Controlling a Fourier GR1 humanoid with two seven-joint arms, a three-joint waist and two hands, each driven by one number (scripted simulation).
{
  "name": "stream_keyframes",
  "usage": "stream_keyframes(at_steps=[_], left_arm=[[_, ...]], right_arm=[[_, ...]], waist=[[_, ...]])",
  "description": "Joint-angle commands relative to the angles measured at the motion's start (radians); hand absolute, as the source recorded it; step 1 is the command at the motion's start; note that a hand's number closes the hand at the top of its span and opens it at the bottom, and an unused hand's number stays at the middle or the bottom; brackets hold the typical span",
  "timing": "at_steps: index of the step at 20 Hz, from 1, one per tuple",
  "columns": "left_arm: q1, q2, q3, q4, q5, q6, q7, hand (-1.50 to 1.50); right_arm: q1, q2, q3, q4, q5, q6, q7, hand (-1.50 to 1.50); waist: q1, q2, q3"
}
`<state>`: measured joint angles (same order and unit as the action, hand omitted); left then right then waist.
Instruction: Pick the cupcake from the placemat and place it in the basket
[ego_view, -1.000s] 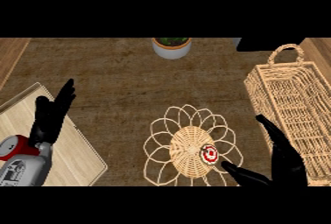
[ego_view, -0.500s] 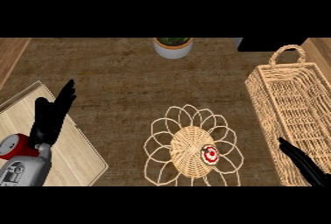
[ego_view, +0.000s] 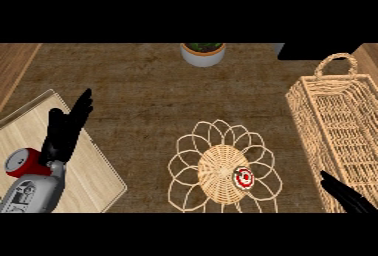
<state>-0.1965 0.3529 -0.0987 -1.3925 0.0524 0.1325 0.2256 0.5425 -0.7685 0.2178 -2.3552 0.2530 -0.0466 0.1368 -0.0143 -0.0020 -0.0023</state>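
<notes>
At the view's 9 o'clock, a pale wooden board (ego_view: 88, 170) lies on the brown tabletop (ego_view: 140, 100), set at a slant. Over it the left robot hand (ego_view: 66, 132) rests released, its black fingers straight and pointing toward 12 o'clock, holding nothing. Its grey forearm (ego_view: 33, 192) comes in from the lower left corner. A red round part (ego_view: 26, 162) shows just beside the wrist; what it is cannot be told.

At 12 o'clock, by the far edge, stands a small potted plant (ego_view: 201, 54) in a white pot, well apart from everything else.

Just below the view's centre, toward 6 o'clock, lies the wicker placemat (ego_view: 214, 170), a woven disc ringed with open looped petals. The cupcake (ego_view: 243, 177) sits on that disc, at about 4 o'clock from the disc's middle, its red and white top facing up. No robot hand touches it.

At 3 o'clock the tall wicker basket (ego_view: 343, 125) runs along the right edge, its arched handle (ego_view: 336, 62) at the far end. The cupcake is well apart from it.

At 5 o'clock, the right robot hand (ego_view: 345, 196) shows only dark straight fingers, released and holding nothing. They lie at the basket's near corner; whether they touch the basket cannot be told.
</notes>
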Motion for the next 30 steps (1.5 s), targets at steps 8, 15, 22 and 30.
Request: stream_keyframes(at_steps=[8, 15, 22, 30], left_arm=[[0.022, -0.025, 0.041, 0.028, -0.021, -0.049, -0.049, 0.0], [0.013, -0.047, 0.062, -0.066, -0.054, -0.053, 0.048, 0.0], [-0.023, -0.058, 0.08, -0.033, -0.084, -0.074, 0.049, 0.0], [-0.075, -0.081, 0.13, 0.063, -0.098, -0.106, -0.014, 0.0]], right_arm=[[-0.058, 0.169, -0.013, 0.078, 0.13, -0.038, 0.035, -1.5], [-0.037, 0.272, 0.057, 0.079, 0.221, 0.017, 0.041, -1.5], [-0.209, 0.383, 0.092, 0.333, 0.28, 0.016, -0.004, -1.5], [-0.324, 0.483, 0.109, 0.417, 0.363, 0.034, 0.041, -1.5]], waist=[[0.009, 0.002, 0.002], [0.011, 0.001, 0.002], [0.015, 0.002, 0.002], [0.012, 0.002, 0.002]])
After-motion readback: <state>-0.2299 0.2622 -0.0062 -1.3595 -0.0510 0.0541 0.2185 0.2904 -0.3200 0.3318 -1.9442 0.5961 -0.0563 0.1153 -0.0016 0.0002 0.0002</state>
